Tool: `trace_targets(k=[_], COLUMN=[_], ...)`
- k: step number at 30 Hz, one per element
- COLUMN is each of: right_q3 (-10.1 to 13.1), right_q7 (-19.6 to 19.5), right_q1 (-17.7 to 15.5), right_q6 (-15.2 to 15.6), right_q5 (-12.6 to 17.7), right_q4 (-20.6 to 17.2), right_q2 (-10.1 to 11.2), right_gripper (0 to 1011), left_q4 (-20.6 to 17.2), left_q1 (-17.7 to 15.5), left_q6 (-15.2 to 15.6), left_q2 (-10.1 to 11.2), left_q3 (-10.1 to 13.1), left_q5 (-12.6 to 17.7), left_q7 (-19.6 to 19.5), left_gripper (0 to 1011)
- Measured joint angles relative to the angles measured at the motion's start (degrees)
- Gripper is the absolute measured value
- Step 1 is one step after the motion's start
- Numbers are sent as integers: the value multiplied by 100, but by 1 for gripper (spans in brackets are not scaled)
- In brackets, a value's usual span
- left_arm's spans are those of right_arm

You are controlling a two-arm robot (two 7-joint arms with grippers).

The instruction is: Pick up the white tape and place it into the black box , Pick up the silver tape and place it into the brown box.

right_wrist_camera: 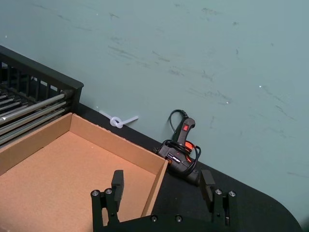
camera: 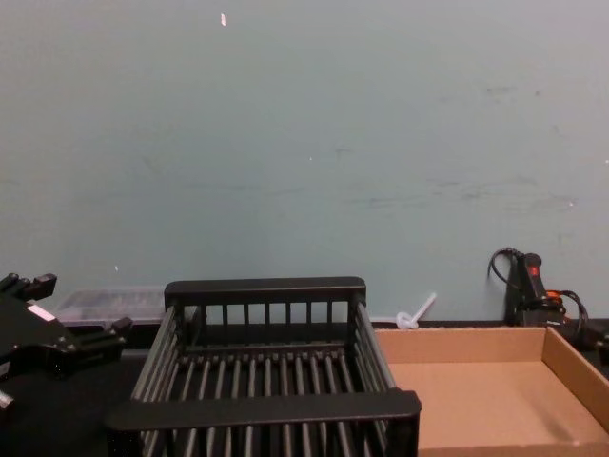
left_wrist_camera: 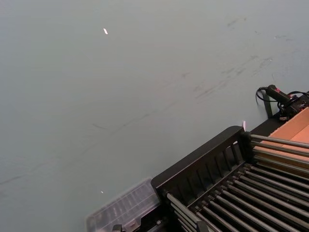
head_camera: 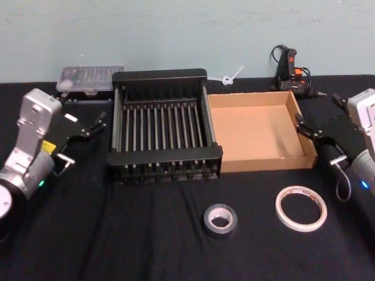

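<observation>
— Where do the two rolls lie?

— Both are flat on the dark table, nearer the robot than the boxes. The silver tape (head_camera: 221, 219) is in front of the black box's (head_camera: 167, 164) near right corner; the white tape (head_camera: 301, 208) lies to its right, in front of the brown box (head_camera: 256, 160). The two boxes stand side by side, touching, black on the left, and neither holds anything.

— And the arms?

— The left gripper (head_camera: 95, 125) hangs just left of the black box, apart from it. Its fingers are spread. The right gripper (right_wrist_camera: 164, 188) sits at the brown box's right wall, its fingers standing wide with nothing between them.

— How would the white roll handle?

— It looks thin, light and stiff, a broad hoop with a narrow band. Lying flat, it offers little height, so one finger inside the hole and one outside, pinching the band, seems the surest hold. The smooth edge may slip if pinched shallow.

— The silver one?

— Smaller, thicker and probably a little heavier, with a hollow core. The same wall pinch should work, or a grip across its outer rim.

— Progress?

— Neither roll is taken yet.
</observation>
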Motion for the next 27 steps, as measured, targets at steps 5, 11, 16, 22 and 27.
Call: trace_targets(k=[5, 11, 16, 22, 27], right_q3=[0, 0, 0, 0, 0], right_q7=[0, 0, 0, 0, 0], right_q1=[0, 0, 0, 0, 0], right_q6=[0, 0, 0, 0, 0], right_q5=[0, 0, 0, 0, 0], right_q4=[0, 0, 0, 0, 0], right_q2=[0, 0, 0, 0, 0], right_gripper=[1002, 1002, 1002, 1002, 1002], left_q4=[0, 0, 0, 0, 0], left_q1=[0, 0, 0, 0, 0], left_q6=[0, 0, 0, 0, 0], left_q2=[0, 0, 0, 0, 0], left_q3=[0, 0, 0, 0, 0], left_q5=[0, 0, 0, 0, 0], left_q7=[0, 0, 0, 0, 0], left_gripper=[1001, 1001, 1001, 1001, 1001])
